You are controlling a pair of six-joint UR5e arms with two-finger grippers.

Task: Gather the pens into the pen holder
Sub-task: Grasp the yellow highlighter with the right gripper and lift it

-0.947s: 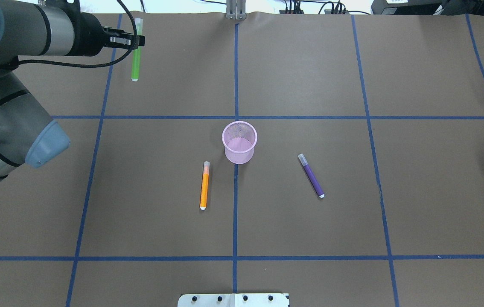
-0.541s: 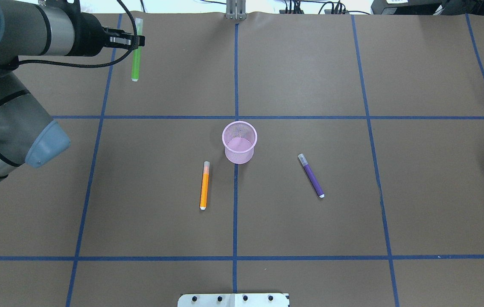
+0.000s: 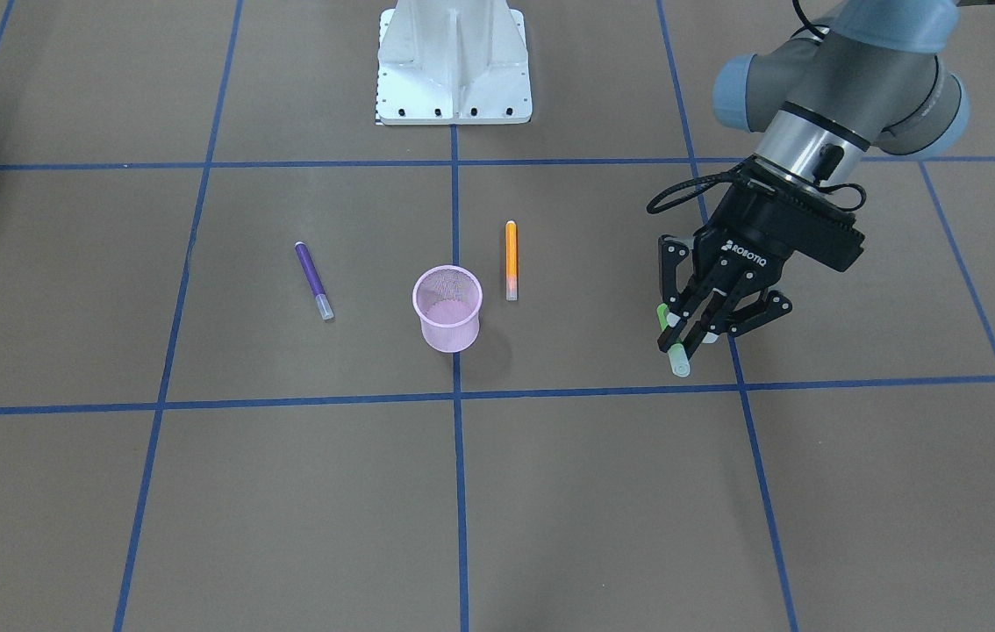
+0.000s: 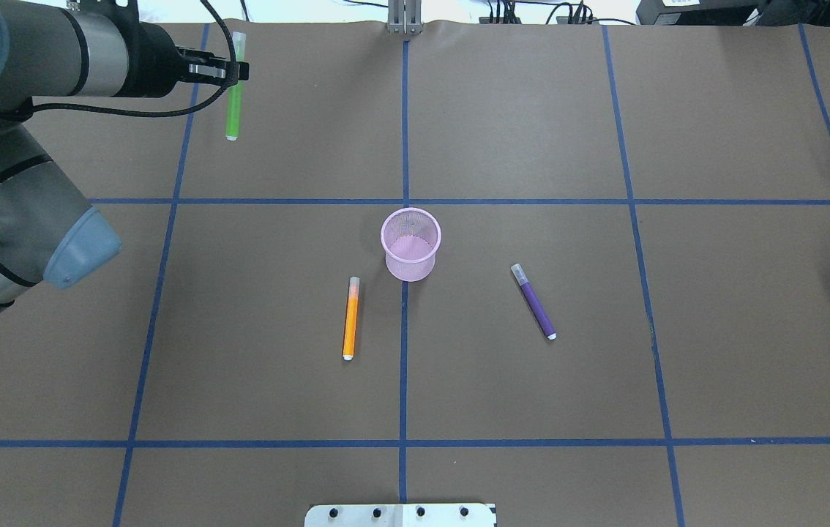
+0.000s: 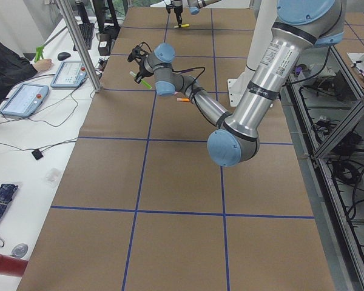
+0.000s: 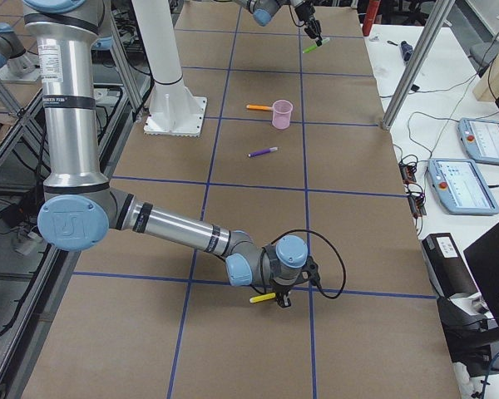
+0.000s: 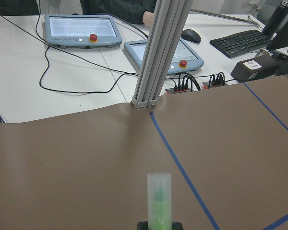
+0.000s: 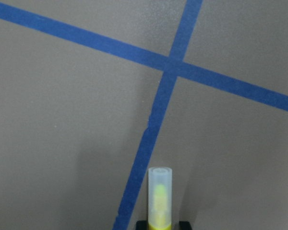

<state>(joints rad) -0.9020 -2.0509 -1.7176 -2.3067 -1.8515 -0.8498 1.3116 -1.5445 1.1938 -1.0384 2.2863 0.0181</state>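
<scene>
My left gripper (image 4: 233, 70) is shut on the green pen (image 4: 233, 102) and holds it above the table's far left part; it also shows in the front view (image 3: 687, 330) with the pen's cap end (image 3: 679, 361) pointing down and forward. The left wrist view shows the capped pen (image 7: 159, 199). The pink mesh pen holder (image 4: 409, 265) stands upright at the middle. The orange pen (image 4: 350, 322) lies to its left, the purple pen (image 4: 536, 307) to its right. My right gripper (image 6: 281, 298) is low over the table's right end, closing on a yellow pen (image 8: 159, 196).
The white base plate (image 4: 400, 514) sits at the near edge. An aluminium post (image 7: 156, 52) stands at the table's far edge, with operator tablets (image 7: 81, 28) and cables behind it. Blue tape lines (image 4: 404, 329) grid the brown table cover.
</scene>
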